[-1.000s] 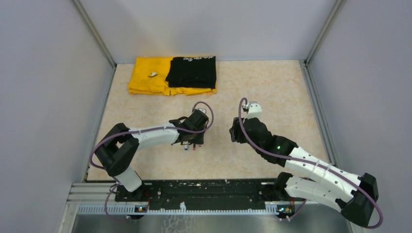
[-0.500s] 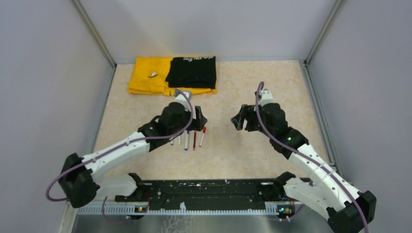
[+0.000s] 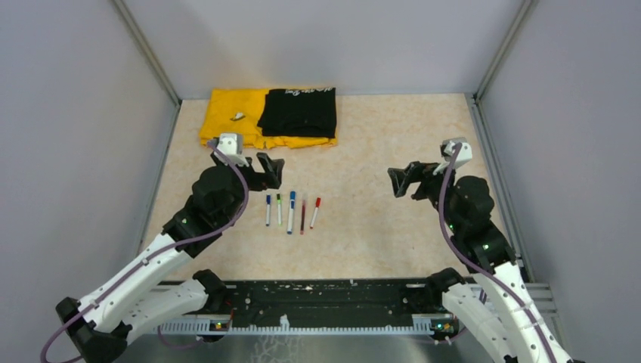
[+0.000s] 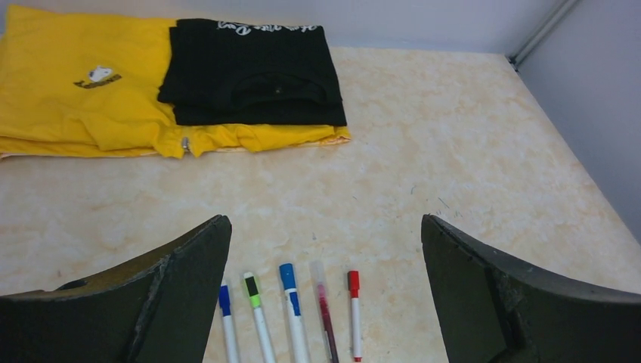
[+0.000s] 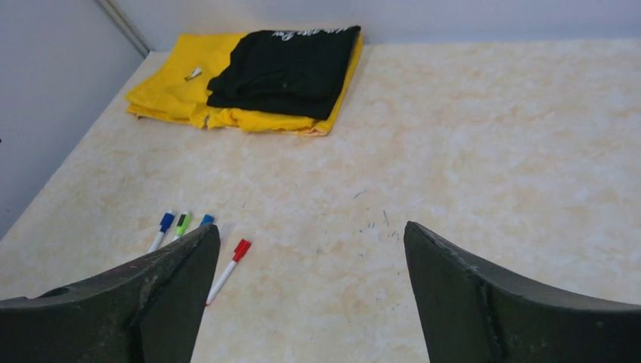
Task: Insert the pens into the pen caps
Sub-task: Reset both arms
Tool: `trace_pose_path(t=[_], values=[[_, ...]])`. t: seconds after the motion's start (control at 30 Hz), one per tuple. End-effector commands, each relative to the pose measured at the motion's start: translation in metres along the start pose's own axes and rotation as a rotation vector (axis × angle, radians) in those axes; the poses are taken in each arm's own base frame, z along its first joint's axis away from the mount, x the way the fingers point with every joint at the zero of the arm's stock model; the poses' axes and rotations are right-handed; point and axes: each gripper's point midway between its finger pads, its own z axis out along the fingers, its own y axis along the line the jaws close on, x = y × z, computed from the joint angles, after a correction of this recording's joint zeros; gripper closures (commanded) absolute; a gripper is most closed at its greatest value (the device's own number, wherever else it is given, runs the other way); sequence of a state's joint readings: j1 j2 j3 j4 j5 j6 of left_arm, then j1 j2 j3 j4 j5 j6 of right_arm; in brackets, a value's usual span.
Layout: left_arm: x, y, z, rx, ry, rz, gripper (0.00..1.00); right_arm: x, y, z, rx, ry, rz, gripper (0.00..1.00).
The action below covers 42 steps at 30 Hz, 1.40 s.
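Observation:
Several pens (image 3: 291, 212) lie side by side on the tabletop, pointing away from the arms. In the left wrist view they are a blue-capped pen (image 4: 224, 321), a green-capped one (image 4: 257, 318), a thicker blue one (image 4: 293, 318), a maroon one (image 4: 326, 314) and a red-capped one (image 4: 354, 314). The pen caps (image 4: 352, 283) sit on the pens' far ends. My left gripper (image 3: 270, 169) (image 4: 324, 221) hangs open above and behind the row, holding nothing. My right gripper (image 3: 403, 182) (image 5: 311, 227) is open and empty, well to the right of the red-capped pen (image 5: 226, 270).
A folded yellow shirt (image 3: 229, 122) with a folded black shirt (image 3: 298, 112) on it lies at the back left. Grey walls enclose the table on three sides. A black rail (image 3: 317, 295) runs along the near edge.
Both arms have risen and moved outward from the table's middle, the left to the left, the right to the right. Both sets of jaws have opened. The row of pens is now uncovered.

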<state>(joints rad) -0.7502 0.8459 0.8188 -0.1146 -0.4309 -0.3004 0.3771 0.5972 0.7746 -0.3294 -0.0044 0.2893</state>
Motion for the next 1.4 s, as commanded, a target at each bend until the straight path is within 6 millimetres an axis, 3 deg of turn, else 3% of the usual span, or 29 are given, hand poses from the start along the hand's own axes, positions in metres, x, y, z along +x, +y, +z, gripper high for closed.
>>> trace_pose_path(t=[0.0,0.27,0.53,0.77,0.8,1.37], values=[[-0.028,0.022,-0.016,-0.095,-0.082,0.032,0.01,-0.054,-0.005,-0.023,0.042,-0.191,-0.14,0.06],[-0.04,0.029,-0.034,-0.074,-0.169,0.024,0.01,-0.065,-0.011,-0.037,0.066,-0.3,-0.154,0.02],[-0.03,0.031,-0.034,-0.077,-0.124,0.047,0.01,-0.056,-0.012,-0.033,0.06,-0.283,-0.153,0.02],[-0.03,0.035,-0.032,-0.111,-0.121,0.041,0.01,-0.06,-0.012,-0.033,0.063,-0.295,-0.152,0.01],[-0.028,0.03,-0.033,-0.08,-0.118,0.034,0.02,-0.039,-0.015,-0.029,0.066,-0.218,-0.147,0.02],[-0.028,0.03,-0.033,-0.08,-0.118,0.034,0.02,-0.039,-0.015,-0.029,0.066,-0.218,-0.147,0.02]])
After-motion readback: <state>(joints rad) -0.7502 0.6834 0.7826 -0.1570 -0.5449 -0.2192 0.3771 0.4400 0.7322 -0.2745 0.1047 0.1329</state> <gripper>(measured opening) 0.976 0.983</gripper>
